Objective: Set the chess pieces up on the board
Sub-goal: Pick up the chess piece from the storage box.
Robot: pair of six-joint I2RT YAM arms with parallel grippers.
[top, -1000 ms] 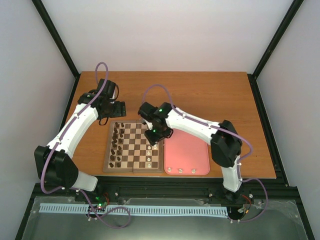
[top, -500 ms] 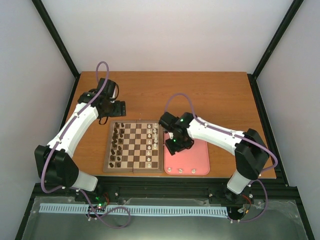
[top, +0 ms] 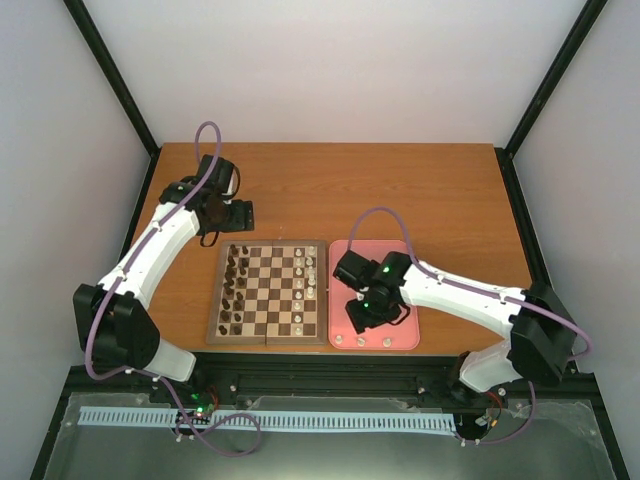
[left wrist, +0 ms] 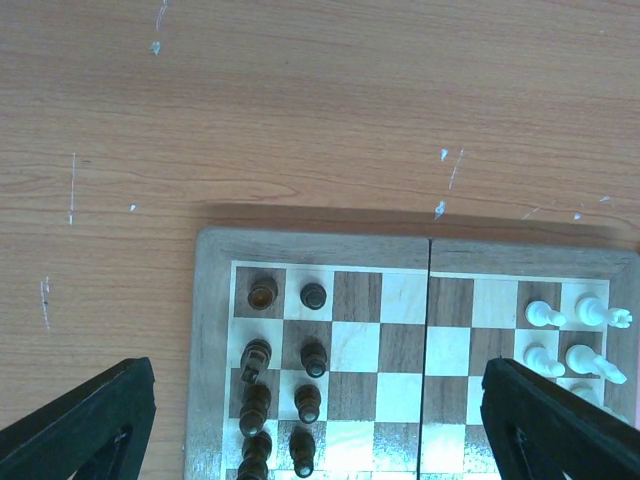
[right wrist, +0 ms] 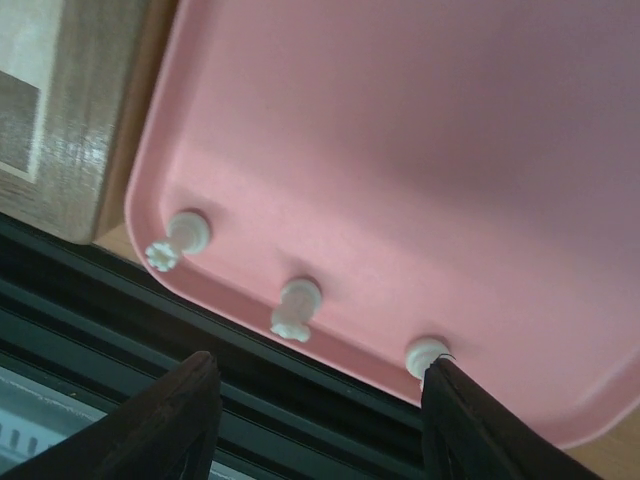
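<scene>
The board (top: pixel 270 296) lies at the front of the table, left of the middle, with dark pieces (top: pixel 234 290) along its left side and several cream-white chess pieces (top: pixel 306 266) on its right columns. Three more white pieces (top: pixel 361 341) stand along the near edge of the pink tray (top: pixel 398 256). My right gripper (top: pixel 362 318) hovers open over that near edge. In the right wrist view the pieces (right wrist: pixel 295 308) sit just ahead of the open right gripper (right wrist: pixel 320 378). My left gripper (top: pixel 236 215) is open beyond the board's far edge and holds nothing. The left wrist view shows the open left gripper (left wrist: pixel 315 425) above the dark pieces (left wrist: pixel 314 357) and white ones (left wrist: pixel 541 315).
The pink tray (right wrist: pixel 420 140) lies right against the board's right side (right wrist: pixel 75 130). A black frame rail (top: pixel 330 372) runs just past the table's near edge. Bare wooden tabletop (top: pixel 400 190) stretches behind the board and the tray.
My right arm has swung from over the board's right columns to the pink tray and drawn back toward its near edge, still open. The left arm has hardly moved.
</scene>
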